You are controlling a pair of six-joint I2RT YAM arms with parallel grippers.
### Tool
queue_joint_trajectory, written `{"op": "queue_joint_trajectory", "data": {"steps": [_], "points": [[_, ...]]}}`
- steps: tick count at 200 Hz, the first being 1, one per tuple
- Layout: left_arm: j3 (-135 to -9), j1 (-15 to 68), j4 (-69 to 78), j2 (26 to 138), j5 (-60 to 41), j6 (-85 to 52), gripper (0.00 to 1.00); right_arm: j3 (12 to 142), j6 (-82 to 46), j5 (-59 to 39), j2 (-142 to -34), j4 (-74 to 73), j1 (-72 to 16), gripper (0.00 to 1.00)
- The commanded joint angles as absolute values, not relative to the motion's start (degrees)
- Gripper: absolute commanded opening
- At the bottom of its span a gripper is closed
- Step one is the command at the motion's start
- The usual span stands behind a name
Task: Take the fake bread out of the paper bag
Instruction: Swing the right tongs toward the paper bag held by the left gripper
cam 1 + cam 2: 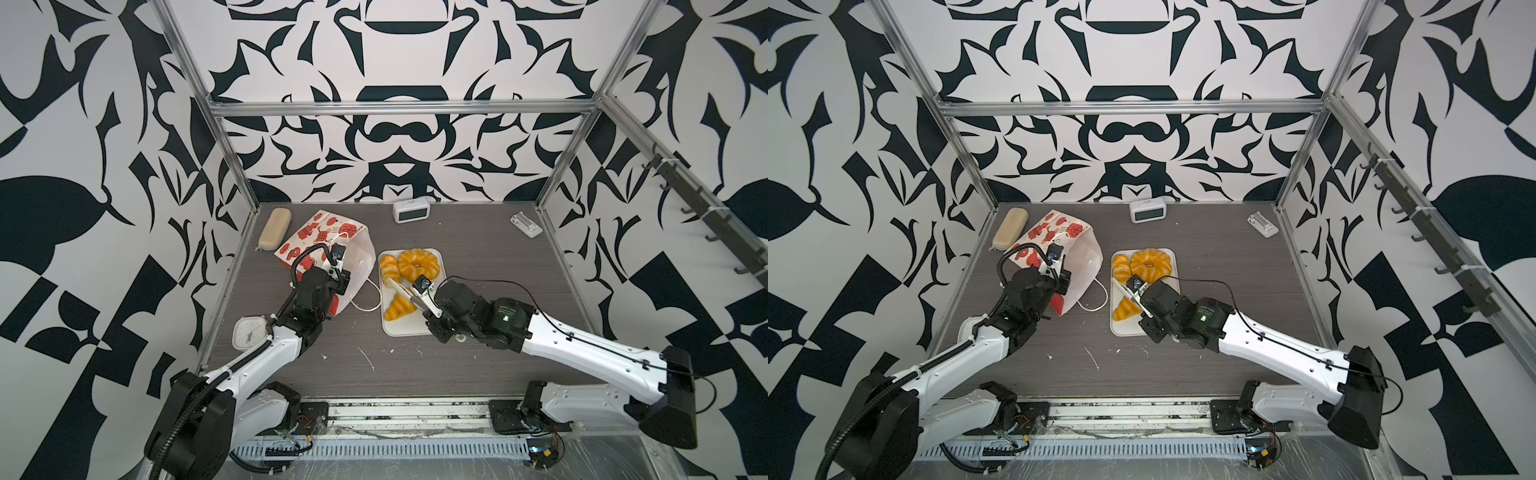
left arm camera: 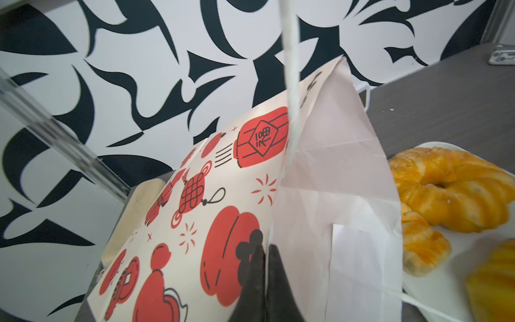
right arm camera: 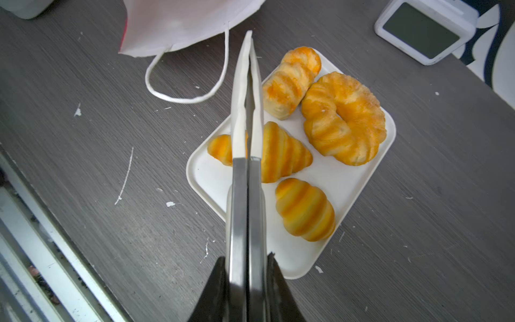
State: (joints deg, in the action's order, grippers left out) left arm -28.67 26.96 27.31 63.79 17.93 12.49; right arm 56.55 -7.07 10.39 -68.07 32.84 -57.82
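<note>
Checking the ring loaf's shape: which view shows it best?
The right wrist view: the ring loaf shows whole and large. Both top views show it small, its near edge hidden; the left wrist view crops it.

Fake bread (image 3: 344, 118) on tray (image 3: 292, 259); paper bag (image 1: 322, 232) tilted, perhaps lifted.

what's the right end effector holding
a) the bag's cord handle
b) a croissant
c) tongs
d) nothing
c: in the right wrist view the right end effector is clamped on the metal handles of the tongs, and their white tips hold nothing.
</note>
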Motion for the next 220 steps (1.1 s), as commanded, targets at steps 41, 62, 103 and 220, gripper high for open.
{"op": "queue_joint_trajectory", "data": {"steps": [41,62,103,220], "points": [[-35.05,26.99,17.94,64.71,9.52,11.78,0.06,61.93,-7.14,3.36,-74.99,22.96,-58.01,0.13],[-36.97,27.45,14.27,65.03,9.09,12.37,0.06,62.57,-7.03,3.41,-77.42,20.68,-58.01,0.16],[-39.79,28.62,9.40,65.48,9.22,13.26,0.06,63.36,-7.81,3.28,-80.16,17.76,-58.01,0.25],[-39.59,34.09,7.25,64.68,14.27,12.57,0.05,68.70,-13.98,3.02,-84.91,21.62,-53.94,0.45]]}}
